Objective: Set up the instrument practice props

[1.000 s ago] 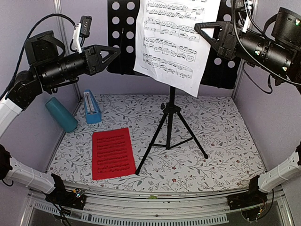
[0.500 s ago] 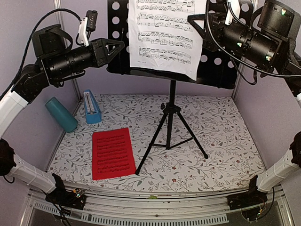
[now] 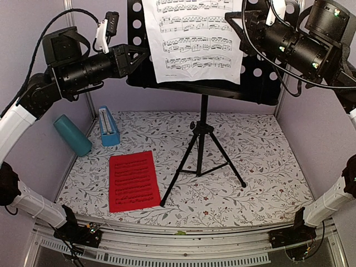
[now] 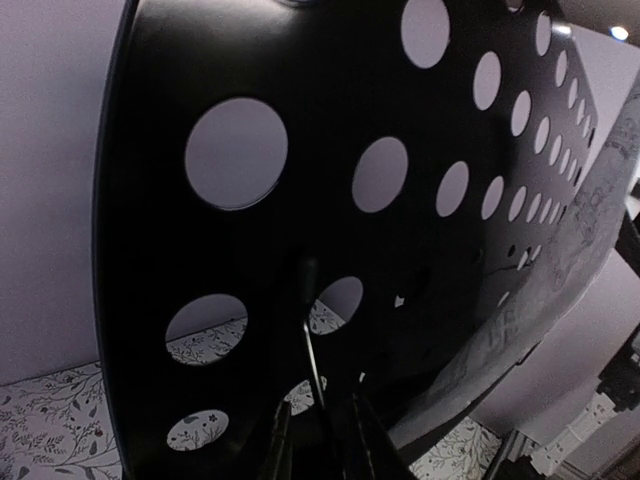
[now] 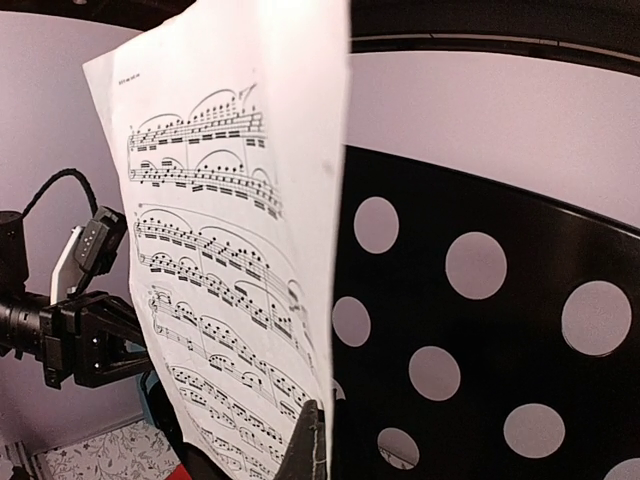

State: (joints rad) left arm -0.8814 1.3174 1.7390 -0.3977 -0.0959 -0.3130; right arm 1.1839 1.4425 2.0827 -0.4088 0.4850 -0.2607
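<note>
White sheet (image 3: 194, 39) has swung up and squared itself against the desk since a second back, and your left gripper (image 3: 140, 55) has come in to the stand (image 3: 201, 139). The left arm reaches out level from the left wall. Its jaws are narrow and sit part open around the stand's thin page-holder rod, in front of the desk. The metronome (image 3: 108, 127) and red sheet (image 3: 133, 181) sit apart on the table (image 3: 267, 167) at left, untouched. The stand is upright mid-table on its tripod. The white sheet hangs flat over the desk front, bottom near the lip; can't tell if it's seated. Your right gripper (image 3: 236, 28) comes in high from the right, clamped on the sheet's right edge to keep it vertical.
</note>
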